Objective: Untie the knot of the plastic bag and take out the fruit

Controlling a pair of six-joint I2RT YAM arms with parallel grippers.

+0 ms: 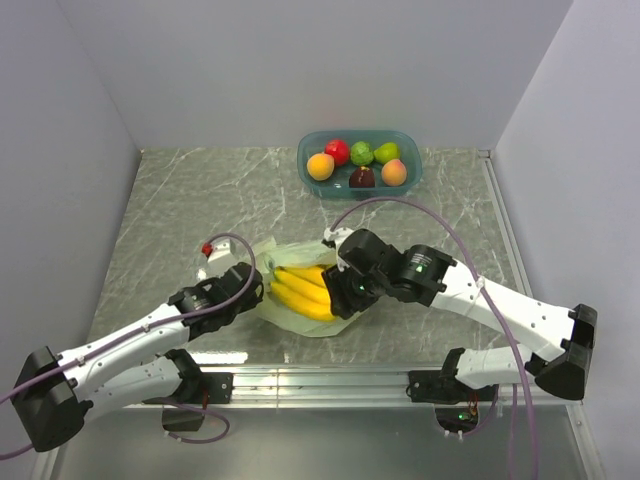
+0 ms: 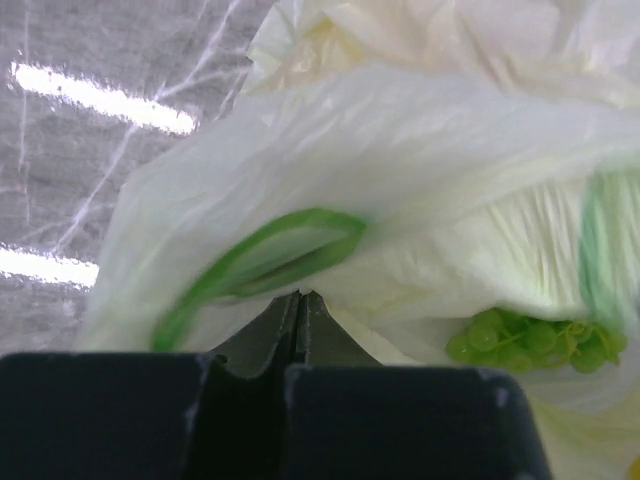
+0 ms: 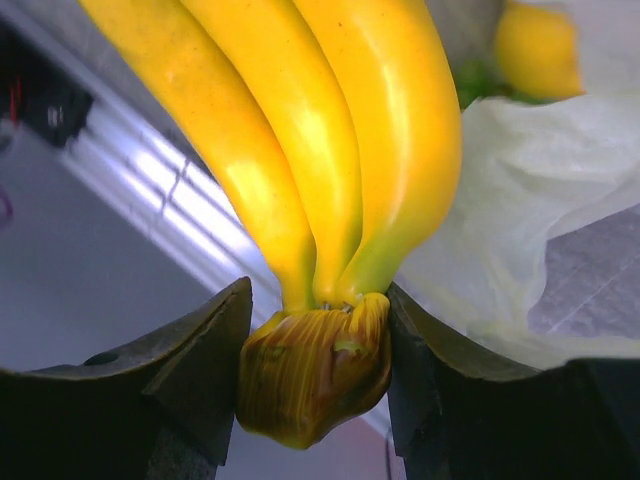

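Note:
The plastic bag (image 1: 283, 252) lies crumpled at the table's middle front, its mouth open; no knot shows. A yellow banana bunch (image 1: 303, 290) is held up above it. My right gripper (image 1: 336, 297) is shut on the bunch's brown stem (image 3: 312, 365), with the bananas (image 3: 330, 130) pointing away from it. My left gripper (image 1: 262, 288) is at the bag's left side, jaws shut with the bag's film (image 2: 400, 160) pinched at the tips (image 2: 298, 297). A green grape bunch (image 2: 530, 340) and a yellow fruit (image 3: 535, 50) sit inside the bag.
A teal bowl (image 1: 305, 150) at the back holds an orange fruit (image 1: 320, 165), a red apple (image 1: 337, 151), two green fruits (image 1: 361, 153), a dark purple fruit (image 1: 362, 178) and a red-orange fruit (image 1: 394, 172).

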